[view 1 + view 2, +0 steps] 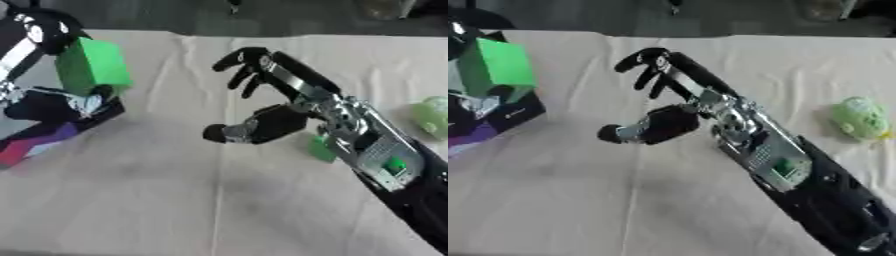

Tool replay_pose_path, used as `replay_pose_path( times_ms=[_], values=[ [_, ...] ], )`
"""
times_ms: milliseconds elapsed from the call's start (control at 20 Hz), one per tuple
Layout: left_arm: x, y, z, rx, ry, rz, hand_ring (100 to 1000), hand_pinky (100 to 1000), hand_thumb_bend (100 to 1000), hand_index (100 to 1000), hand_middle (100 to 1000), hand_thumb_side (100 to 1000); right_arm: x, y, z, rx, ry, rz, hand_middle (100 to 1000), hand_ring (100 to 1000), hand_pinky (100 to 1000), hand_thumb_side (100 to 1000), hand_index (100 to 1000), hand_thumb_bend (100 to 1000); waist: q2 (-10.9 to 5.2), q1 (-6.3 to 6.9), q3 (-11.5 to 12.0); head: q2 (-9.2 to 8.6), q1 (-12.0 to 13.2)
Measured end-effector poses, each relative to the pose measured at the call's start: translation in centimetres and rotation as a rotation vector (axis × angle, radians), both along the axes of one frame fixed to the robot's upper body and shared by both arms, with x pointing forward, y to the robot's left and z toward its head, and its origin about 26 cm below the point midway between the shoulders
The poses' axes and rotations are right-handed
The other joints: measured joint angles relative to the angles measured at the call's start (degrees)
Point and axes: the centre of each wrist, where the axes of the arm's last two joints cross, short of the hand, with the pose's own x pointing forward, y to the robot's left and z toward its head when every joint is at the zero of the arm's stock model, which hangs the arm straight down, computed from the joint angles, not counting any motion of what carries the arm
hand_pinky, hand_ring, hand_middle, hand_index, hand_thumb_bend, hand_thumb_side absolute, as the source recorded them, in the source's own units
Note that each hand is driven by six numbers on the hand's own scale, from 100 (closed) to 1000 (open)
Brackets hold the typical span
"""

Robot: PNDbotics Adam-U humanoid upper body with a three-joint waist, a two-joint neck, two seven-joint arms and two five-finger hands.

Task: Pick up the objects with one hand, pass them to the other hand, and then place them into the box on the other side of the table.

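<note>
My left hand [45,27] is at the upper left, shut on a bright green block [92,67] that hangs over the dark box [98,118] at the table's left edge. The box has purple and red print on its side. My right hand [677,120] is over the middle of the table, open, with fingers spread toward the far side, thumb pointing left and nothing in it. A pale green rounded object [859,119] lies on the cloth at the right. A small green piece [320,148] shows just under my right forearm.
A beige cloth [175,200] with creases covers the table. Its far edge runs along the top, with a dark floor beyond. My right forearm [798,175] crosses the lower right diagonally.
</note>
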Motion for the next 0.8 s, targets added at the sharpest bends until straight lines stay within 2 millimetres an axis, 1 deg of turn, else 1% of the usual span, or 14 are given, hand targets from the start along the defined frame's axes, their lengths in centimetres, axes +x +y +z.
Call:
replay_pose_path(
  times_ms=[50,150,350,600,800],
  values=[
    [0.2,0.5,-0.2,-0.005,-0.001,0.026,386,732,186,454,354,100,0.0,0.0,0.0,0.005,-0.003,-0.005,795,689,596,370,793,666,0.0,0.0,0.02,0.0,0.34],
    [0.8,1.4,-0.6,-0.013,-0.003,0.075,386,730,191,454,354,100,0.0,-0.1,0.1,0.013,-0.006,-0.01,794,688,596,369,792,667,0.0,-0.01,0.03,0.0,1.17],
    [1.8,2.9,-1.1,-0.024,-0.009,0.158,385,731,189,454,353,100,0.0,-0.1,0.1,0.02,-0.012,-0.015,793,687,596,370,791,667,0.0,-0.01,0.05,0.0,3.15],
    [3.4,4.7,-2.0,-0.027,-0.007,0.258,386,733,182,455,353,100,0.0,-0.1,0.1,0.023,-0.016,-0.016,791,685,595,371,790,668,0.0,-0.02,0.04,0.0,6.28],
    [4.7,5.9,-2.8,-0.032,0.008,0.315,394,735,181,464,361,100,0.0,-0.1,0.1,0.026,-0.02,-0.016,791,684,595,372,789,666,0.0,-0.02,-0.02,0.0,7.66]
  ],
)
